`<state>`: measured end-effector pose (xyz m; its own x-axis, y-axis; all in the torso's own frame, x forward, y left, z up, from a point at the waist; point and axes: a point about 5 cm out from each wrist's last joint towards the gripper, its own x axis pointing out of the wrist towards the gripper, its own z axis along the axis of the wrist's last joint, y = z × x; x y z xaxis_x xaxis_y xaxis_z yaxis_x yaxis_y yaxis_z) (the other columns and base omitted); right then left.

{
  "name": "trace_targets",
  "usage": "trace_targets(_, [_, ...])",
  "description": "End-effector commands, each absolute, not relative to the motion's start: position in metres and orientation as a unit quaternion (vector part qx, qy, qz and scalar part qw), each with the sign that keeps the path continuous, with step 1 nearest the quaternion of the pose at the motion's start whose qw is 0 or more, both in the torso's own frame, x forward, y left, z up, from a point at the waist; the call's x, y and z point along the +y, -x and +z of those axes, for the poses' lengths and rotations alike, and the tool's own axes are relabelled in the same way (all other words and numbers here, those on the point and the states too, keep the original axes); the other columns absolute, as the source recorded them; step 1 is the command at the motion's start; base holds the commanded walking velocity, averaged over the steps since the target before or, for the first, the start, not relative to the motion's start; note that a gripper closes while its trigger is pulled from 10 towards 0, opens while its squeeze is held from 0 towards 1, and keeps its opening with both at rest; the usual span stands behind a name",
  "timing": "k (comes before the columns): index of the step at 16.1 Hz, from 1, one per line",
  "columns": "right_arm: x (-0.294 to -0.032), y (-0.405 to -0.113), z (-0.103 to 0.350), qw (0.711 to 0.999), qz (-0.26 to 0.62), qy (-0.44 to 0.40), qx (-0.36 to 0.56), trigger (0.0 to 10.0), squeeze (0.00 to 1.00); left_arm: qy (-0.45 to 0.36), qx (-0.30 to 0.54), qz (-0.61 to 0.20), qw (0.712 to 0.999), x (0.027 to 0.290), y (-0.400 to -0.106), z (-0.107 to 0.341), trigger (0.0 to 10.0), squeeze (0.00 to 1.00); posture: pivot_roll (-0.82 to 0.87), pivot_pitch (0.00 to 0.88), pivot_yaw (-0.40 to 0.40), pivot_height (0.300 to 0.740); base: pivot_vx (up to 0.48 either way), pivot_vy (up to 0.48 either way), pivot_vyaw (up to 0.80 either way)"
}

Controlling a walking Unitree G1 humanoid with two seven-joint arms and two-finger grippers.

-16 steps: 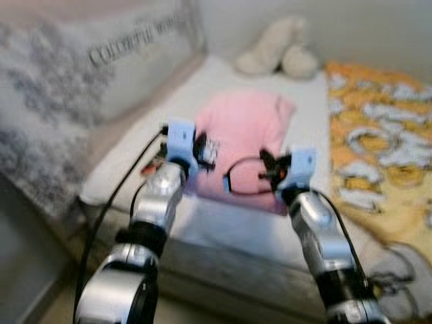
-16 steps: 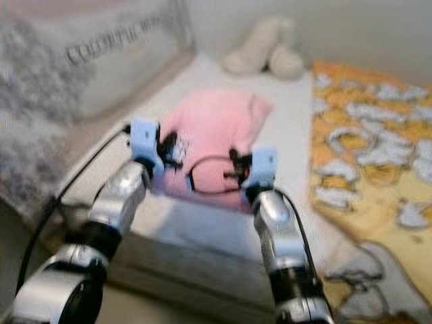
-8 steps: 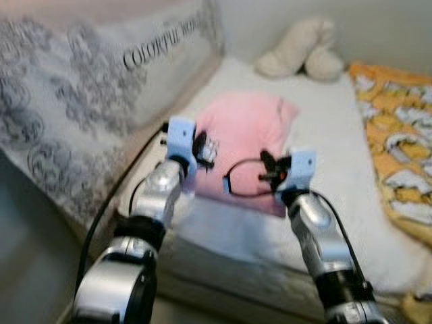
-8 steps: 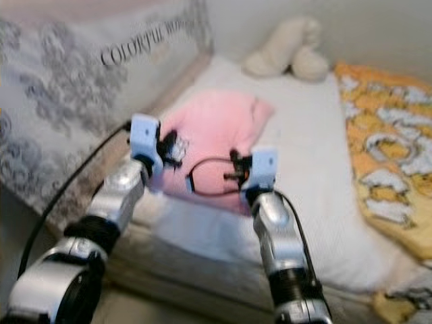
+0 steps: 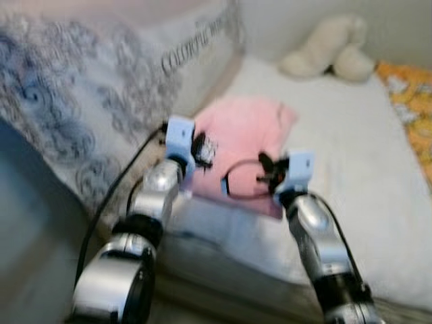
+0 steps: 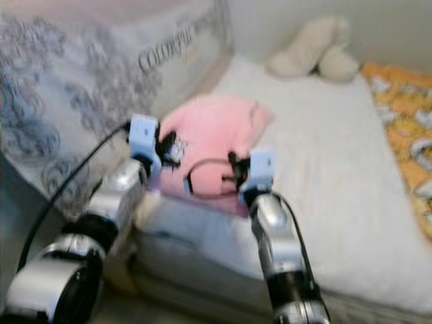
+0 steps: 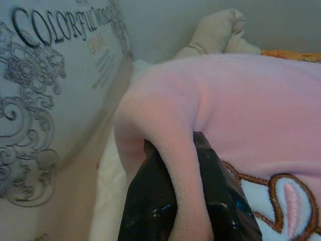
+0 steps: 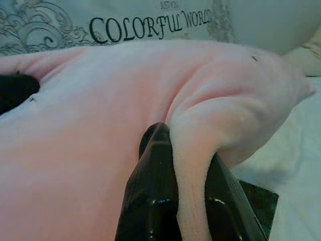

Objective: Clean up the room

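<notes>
Two claws hold one pink pillow (image 5: 246, 138) between them, and that is what the next move turns on. From the left eye, the left claw (image 5: 201, 147) has the pillow's left side and the right claw (image 5: 266, 174) its right side, so the near edge is left free, with the rest of the pillow lying away from the robot over the white bed (image 5: 351, 135), towards the cream stuffed toy (image 5: 331, 50).

The right eye gives the same layout, with the grey printed cushion (image 6: 101, 81) along the robot's left.

At the left wrist, the black fingers (image 7: 155, 201) are clamped on a fold of pink fleece.

At the right wrist, the fingers (image 8: 153, 201) pinch a ridge of cloth the same way. Neither arm looks nearer; I judge they must move together.
</notes>
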<state>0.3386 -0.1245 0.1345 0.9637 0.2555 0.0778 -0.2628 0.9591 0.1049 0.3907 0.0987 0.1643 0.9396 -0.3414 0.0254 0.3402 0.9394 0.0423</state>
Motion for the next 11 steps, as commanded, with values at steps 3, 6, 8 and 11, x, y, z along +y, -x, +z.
trace_targets(3, [-0.1323,-0.3396,0.1434,0.99,0.119,-0.055,-0.054,10.0,0.0,-0.025,-0.039,-0.184,0.982,0.089,-0.3927,0.1769,10.0,0.0,-0.05,0.0,0.001,0.74,0.307,0.368,0.0])
trace_targets(6, [-0.1323,-0.3396,0.1434,0.99,0.119,-0.055,-0.054,10.0,0.0,-0.025,-0.039,-0.184,0.982,0.089,-0.3927,0.1769,10.0,0.0,-0.05,0.0,0.001,0.74,0.307,0.368,0.0])
trace_targets(8, [-0.1323,-0.3396,0.1434,0.99,0.119,-0.055,-0.054,10.0,0.0,-0.025,-0.039,-0.184,0.982,0.089,-0.3927,0.1769,10.0,0.0,-0.05,0.0,0.001,0.74,0.307,0.368,0.0])
trace_targets(11, [-0.1323,-0.3396,0.1434,0.99,0.119,-0.055,-0.054,10.0,0.0,-0.025,-0.039,-0.184,0.982,0.089,-0.3927,0.1769,10.0,0.0,-0.05,0.0,0.001,0.74,0.307,0.368,0.0])
